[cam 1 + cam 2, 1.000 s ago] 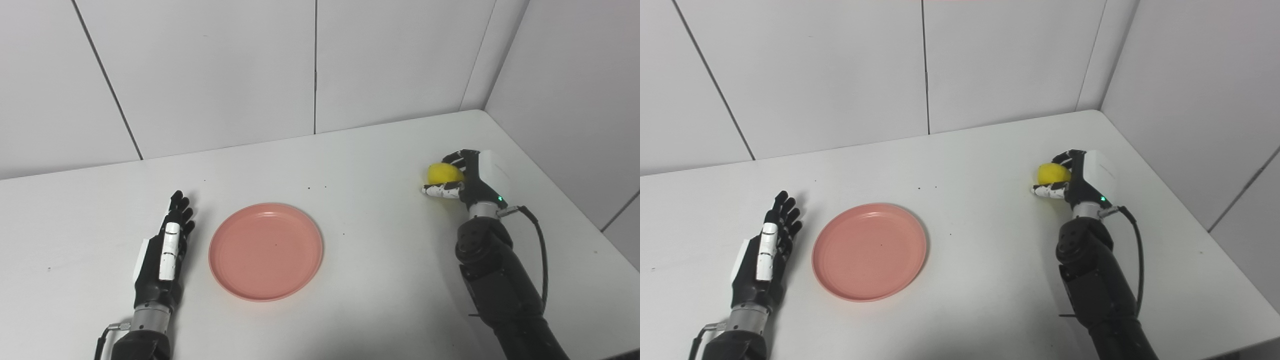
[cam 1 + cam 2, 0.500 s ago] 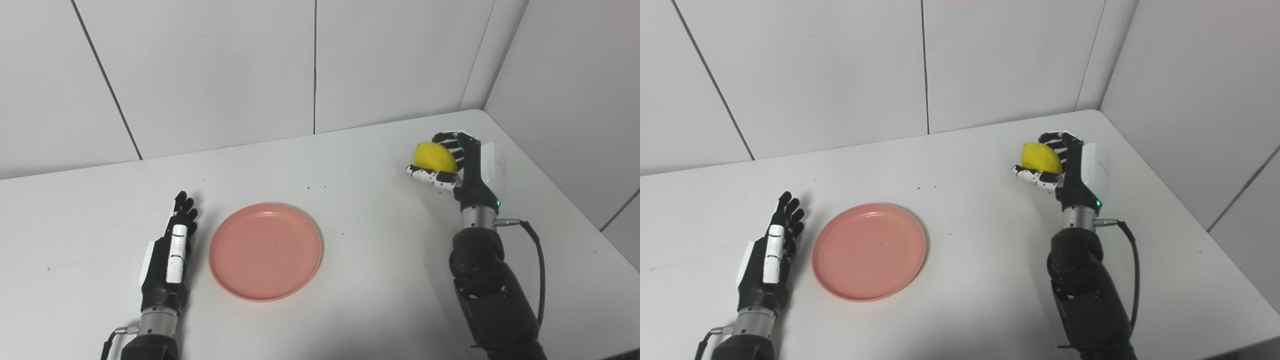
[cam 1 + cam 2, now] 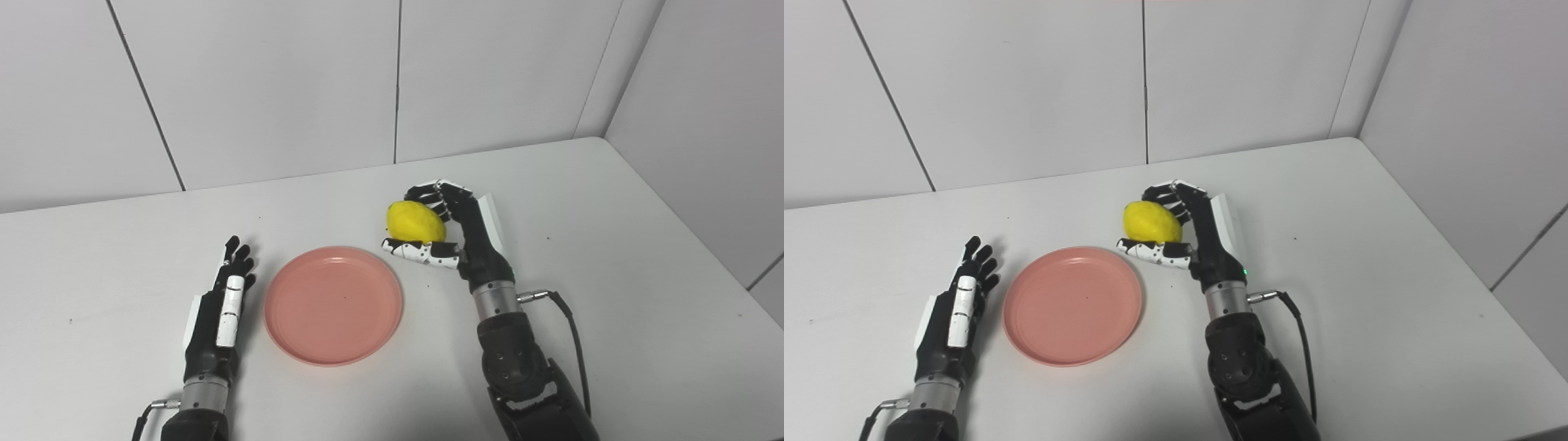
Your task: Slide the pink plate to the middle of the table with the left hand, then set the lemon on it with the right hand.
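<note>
A pink plate (image 3: 334, 304) lies flat on the white table, left of centre. My right hand (image 3: 456, 236) is shut on a yellow lemon (image 3: 416, 222) and holds it in the air just beyond the plate's far right rim. In the right eye view the lemon (image 3: 1152, 223) sits between the thumb below and the fingers (image 3: 1167, 198) above. My left hand (image 3: 220, 312) is open and empty, flat by the table, just left of the plate and not touching it.
The table (image 3: 612, 257) ends at white wall panels behind and on the right. Its right front edge runs diagonally at the lower right. A black cable (image 3: 569, 331) hangs from my right wrist.
My right hand has lifted the lemon off the far right of the table and carried it left to the plate's edge. The left hand moved slightly right, closer to the plate. The camera shifted a little.
</note>
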